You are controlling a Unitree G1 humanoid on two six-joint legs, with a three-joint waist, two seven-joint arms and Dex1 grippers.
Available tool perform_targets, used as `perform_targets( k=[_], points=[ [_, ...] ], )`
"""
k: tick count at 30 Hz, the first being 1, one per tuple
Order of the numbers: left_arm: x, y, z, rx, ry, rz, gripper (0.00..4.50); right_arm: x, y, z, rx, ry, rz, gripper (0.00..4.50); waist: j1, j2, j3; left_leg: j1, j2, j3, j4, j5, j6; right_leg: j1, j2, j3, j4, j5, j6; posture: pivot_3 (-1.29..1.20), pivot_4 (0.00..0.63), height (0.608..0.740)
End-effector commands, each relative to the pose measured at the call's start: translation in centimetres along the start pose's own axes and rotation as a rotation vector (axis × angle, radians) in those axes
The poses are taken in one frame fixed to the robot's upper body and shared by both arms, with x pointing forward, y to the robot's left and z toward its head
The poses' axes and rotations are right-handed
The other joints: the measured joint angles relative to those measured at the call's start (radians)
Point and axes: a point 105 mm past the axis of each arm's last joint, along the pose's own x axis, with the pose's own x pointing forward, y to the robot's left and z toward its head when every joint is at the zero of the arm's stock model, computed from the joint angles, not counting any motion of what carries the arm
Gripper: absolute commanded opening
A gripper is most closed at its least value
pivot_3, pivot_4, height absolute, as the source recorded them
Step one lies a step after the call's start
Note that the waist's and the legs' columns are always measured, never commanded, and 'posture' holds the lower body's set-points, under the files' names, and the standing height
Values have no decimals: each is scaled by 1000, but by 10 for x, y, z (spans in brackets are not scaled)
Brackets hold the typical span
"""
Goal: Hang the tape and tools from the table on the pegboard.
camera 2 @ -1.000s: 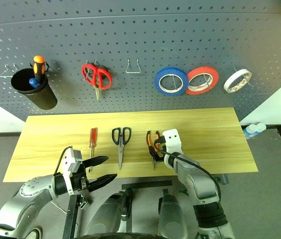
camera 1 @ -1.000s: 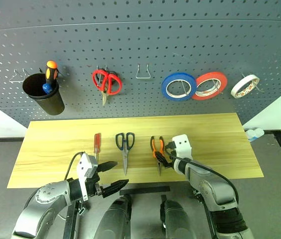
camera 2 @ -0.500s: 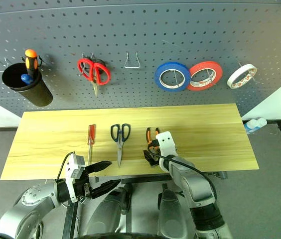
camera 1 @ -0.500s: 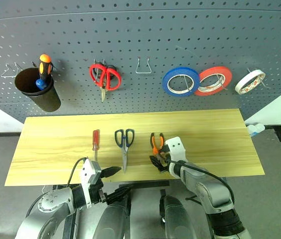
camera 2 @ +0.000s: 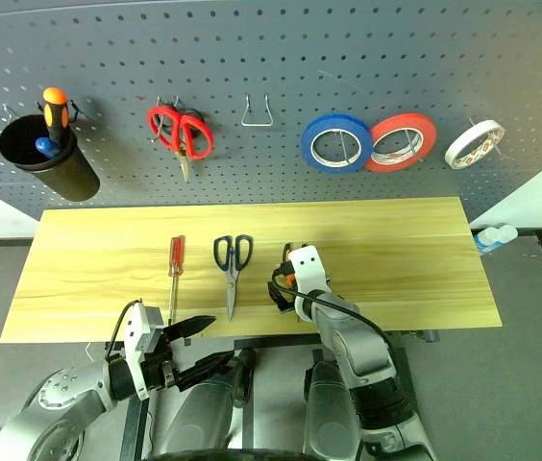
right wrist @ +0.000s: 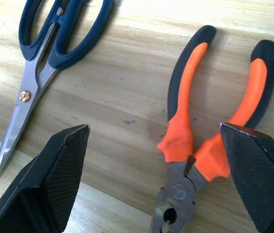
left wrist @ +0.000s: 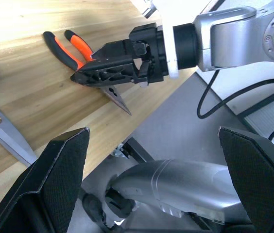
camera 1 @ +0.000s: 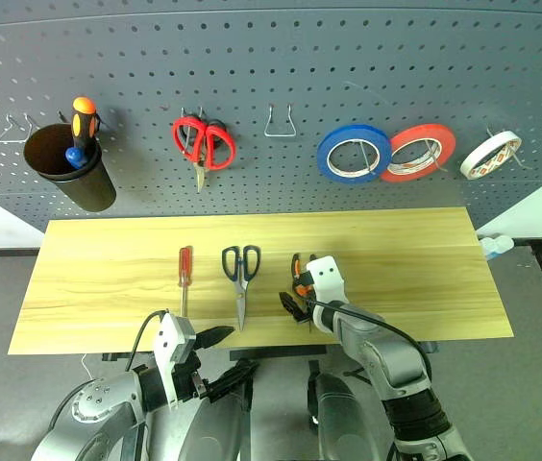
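Three tools are laid in a row on the near half of the worktop (camera 1: 415, 259): the red-handled screwdriver (camera 1: 184, 274), the dark-handled scissors (camera 1: 240, 280) and the orange-and-black pliers (right wrist: 200, 131), each with its handles toward the pegboard (camera 1: 281, 58). On the pegboard are hung a black cup (camera 1: 69, 178) holding an orange-and-black screwdriver (camera 1: 82, 123), red-handled scissors (camera 1: 203, 146), an empty wire hook (camera 1: 279, 123), a blue tape roll (camera 1: 354, 154), a red tape roll (camera 1: 417, 152) and, at the far right, the whitish tape (camera 1: 490, 155).

The right end effector (camera 1: 295, 303) is held low over the pliers with its fingers spread apart; the pliers are not gripped. The left end effector (camera 1: 221, 353) is held off the worktop's near edge, below the screwdriver and scissors, fingers likewise apart and empty.

Compared with a second ago, the right end effector has been brought slightly leftward over the pliers, and the left has been drawn back from the worktop's edge.

The worktop's left and right thirds lie bare, and only the scissors lie close beside the pliers.
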Motion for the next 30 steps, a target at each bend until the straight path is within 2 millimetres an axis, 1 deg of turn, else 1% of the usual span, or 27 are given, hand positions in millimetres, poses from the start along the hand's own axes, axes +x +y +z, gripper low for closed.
perform_targets(
  k=[1,3,8,12,14,18,26,30],
  points=[
    [0,-10,2,-7,-15,-22,4419,-1,-2,2,-19,-11,-30,4468,9,0,3,0,0,0,0,0,0,0,0,0,0,0,0,159,398,738],
    [0,-11,1,-10,-13,-21,4419,-1,-6,3,-14,-15,-59,4468,14,0,4,0,0,0,0,0,0,-1,0,0,0,0,0,158,399,738],
    [0,-12,-2,-16,-8,-22,4419,-3,-13,14,-42,-51,-141,4468,15,0,10,-2,0,0,0,0,0,-1,0,0,-1,0,0,155,399,738],
    [0,-11,-2,-16,-7,-23,4419,-8,-16,22,-37,-87,-222,4468,13,0,13,-5,0,0,-1,0,0,-5,0,0,-1,0,0,152,400,738],
    [0,-11,-2,-16,-6,-23,4419,-11,-15,23,-31,-96,-246,4468,13,0,13,-7,0,0,-1,0,0,-7,0,0,-1,0,0,151,401,738],
    [0,-11,-2,-15,-4,-24,4419,-12,-10,21,-25,-92,-260,4468,14,0,15,-9,0,0,-1,0,-1,-9,0,0,0,0,0,152,404,738],
    [-1,-11,-2,-16,-2,-24,4419,-13,-11,18,-24,-66,-270,4468,13,1,20,-11,0,0,0,1,-1,-12,0,-1,0,0,0,151,404,738],
    [0,-12,-1,-16,-6,-25,4419,-13,-7,17,-21,-48,-257,4468,13,1,21,-14,0,0,0,1,-2,-14,1,-1,1,0,0,151,406,738]
  ],
)
